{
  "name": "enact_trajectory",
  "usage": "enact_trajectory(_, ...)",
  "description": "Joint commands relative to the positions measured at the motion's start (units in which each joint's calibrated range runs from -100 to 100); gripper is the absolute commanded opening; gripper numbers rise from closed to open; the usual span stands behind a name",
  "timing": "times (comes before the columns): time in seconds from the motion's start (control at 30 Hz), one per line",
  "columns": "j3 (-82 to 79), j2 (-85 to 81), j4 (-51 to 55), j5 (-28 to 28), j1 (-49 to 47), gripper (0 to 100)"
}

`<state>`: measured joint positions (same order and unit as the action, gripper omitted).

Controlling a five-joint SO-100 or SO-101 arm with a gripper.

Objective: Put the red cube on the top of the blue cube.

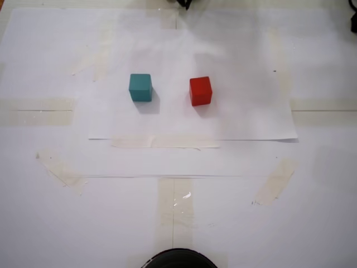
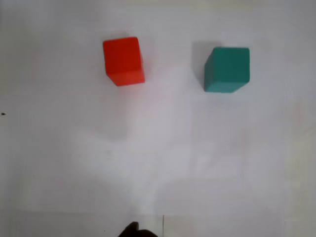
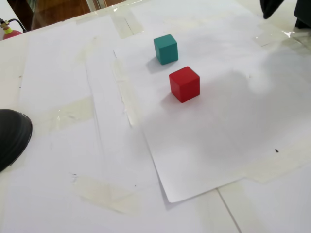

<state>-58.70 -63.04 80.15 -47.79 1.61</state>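
White paper sheets taped over the worktop [image 1: 50, 223] fill a fixed view; going left to right, the blue cube [image 1: 140, 87] sits near the red cube [image 1: 200, 91], apart, neither stacked. In the wrist view the red cube [image 2: 123, 60] lies ahead and left of centre. The hand's opening cannot be told.

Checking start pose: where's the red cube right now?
In a fixed view, the red cube sits on the white paper sheet, right of the teal cube, apart from it, not stacked.
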Motion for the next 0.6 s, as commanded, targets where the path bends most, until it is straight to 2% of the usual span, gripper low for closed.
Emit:
enact_trajectory(0.0,15.80,10.33,0.44,2.05,-2.06,0)
enact_trajectory(0.17,22.52,19.26,-3.15,-0.20,-4.64,0)
enact_trajectory(0.3,27.51,25.61,-7.06,0.20,-5.85,0)
enact_trajectory(0.57,42.04,41.32,-8.20,-0.83,-7.51,0)
